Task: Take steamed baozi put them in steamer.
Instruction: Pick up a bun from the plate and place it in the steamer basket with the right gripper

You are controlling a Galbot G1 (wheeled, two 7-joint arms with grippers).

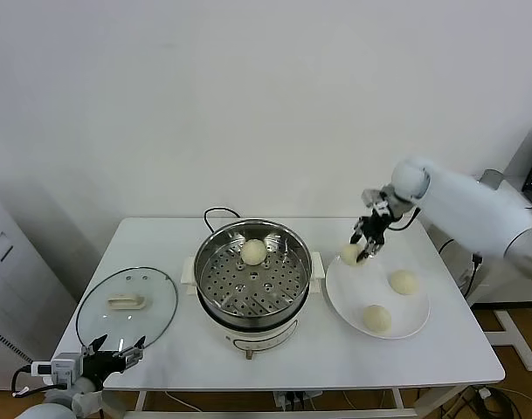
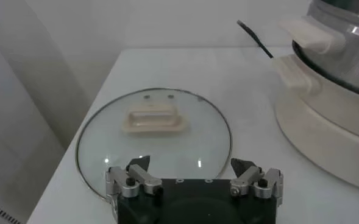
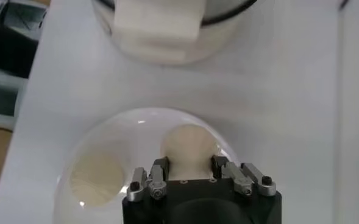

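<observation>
Some things are cut off or hidden

The right tool (image 3: 188,173) covers the lower part of its bun (image 3: 188,146). The steamer (image 2: 341,91) and the plate (image 3: 69,182) run off the picture edges in the wrist views.

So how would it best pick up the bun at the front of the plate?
Probably from straight above, tool fingers closing on opposite sides of its widest middle. The front bun is a smooth round dome with no handle, sitting flat on the plate, clear of the other loose bun. The right tool grips its bun much that way.
</observation>
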